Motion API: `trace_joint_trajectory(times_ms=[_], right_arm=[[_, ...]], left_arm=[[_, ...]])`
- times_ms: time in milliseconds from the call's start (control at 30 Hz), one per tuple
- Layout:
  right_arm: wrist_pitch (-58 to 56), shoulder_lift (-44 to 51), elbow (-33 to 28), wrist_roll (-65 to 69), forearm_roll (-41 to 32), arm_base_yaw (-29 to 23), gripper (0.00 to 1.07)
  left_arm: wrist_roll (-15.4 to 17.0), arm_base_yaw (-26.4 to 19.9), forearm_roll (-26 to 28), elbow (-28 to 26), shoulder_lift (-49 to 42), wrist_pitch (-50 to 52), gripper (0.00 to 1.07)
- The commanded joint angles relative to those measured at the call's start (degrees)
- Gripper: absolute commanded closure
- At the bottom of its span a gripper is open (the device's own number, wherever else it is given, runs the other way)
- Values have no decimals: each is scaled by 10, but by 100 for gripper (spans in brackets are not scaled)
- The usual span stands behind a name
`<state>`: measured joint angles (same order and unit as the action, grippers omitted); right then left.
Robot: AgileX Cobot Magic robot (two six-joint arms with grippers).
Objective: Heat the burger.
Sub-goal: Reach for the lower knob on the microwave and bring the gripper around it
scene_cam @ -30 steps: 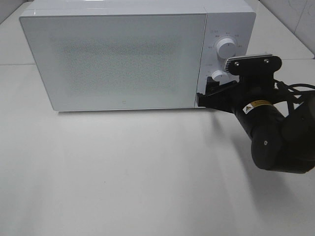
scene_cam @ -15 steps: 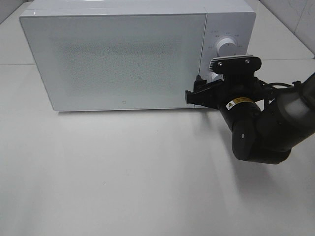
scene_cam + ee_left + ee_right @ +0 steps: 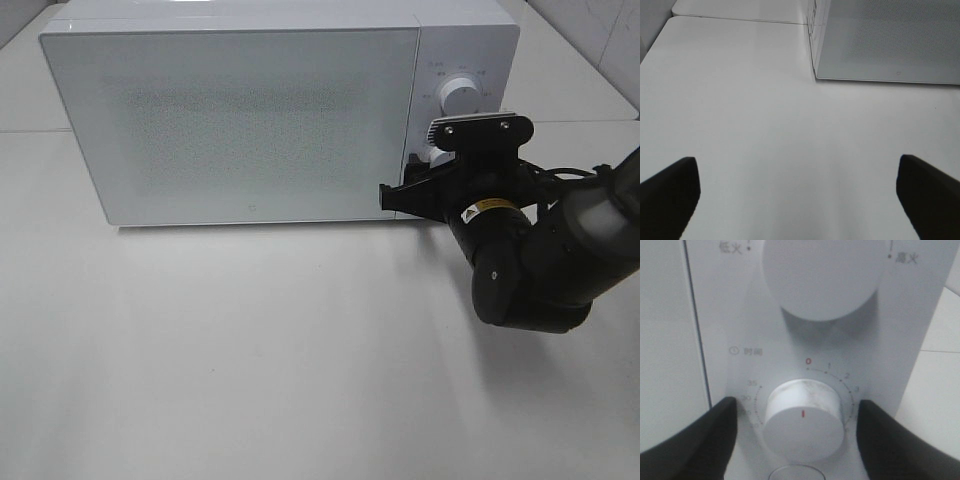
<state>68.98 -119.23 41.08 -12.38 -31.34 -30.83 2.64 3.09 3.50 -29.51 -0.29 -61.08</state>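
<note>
The burger is out of view. The white microwave [image 3: 240, 120] stands at the back of the table with its frosted door shut. My right gripper [image 3: 412, 192] is at the control panel. In the right wrist view it [image 3: 797, 440] is open, with one dark finger [image 3: 690, 440] on each side of the lower timer knob [image 3: 804, 422], apart from it. The knob's red mark sits under the red 0. My left gripper [image 3: 799, 200] is open and empty over the bare table, facing the microwave's left front corner [image 3: 816, 75].
The upper power knob [image 3: 458, 93] sits above the timer knob and also shows in the right wrist view [image 3: 822, 275]. The white table [image 3: 250, 350] stretches in front of the microwave. The right arm's dark body [image 3: 530, 270] hangs over the table's right side.
My right arm has swung left and closer to the control panel over the last second. In the last half second it has barely moved.
</note>
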Motion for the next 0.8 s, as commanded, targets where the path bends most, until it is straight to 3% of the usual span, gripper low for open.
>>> trace_joint_trajectory(times_ms=[33, 67, 133, 167, 233, 533, 800], right_arm=[[36, 2, 7, -3, 26, 3, 70], [36, 2, 7, -3, 26, 3, 70], [36, 2, 7, -6, 32, 3, 87], [36, 2, 7, -6, 32, 3, 87], [36, 2, 7, -15, 32, 3, 97], [56, 2, 7, -11, 32, 3, 101], [131, 3, 7, 190, 54, 3, 101]], left_arm=[[3, -1, 1, -1, -8, 0, 7], [3, -1, 1, -1, -8, 0, 7], [3, -1, 1, -1, -8, 0, 7], [3, -1, 1, -1, -8, 0, 7], [3, -1, 1, -1, -8, 0, 7], [3, -1, 1, -1, -8, 0, 7], [3, -1, 1, -1, -8, 0, 7]])
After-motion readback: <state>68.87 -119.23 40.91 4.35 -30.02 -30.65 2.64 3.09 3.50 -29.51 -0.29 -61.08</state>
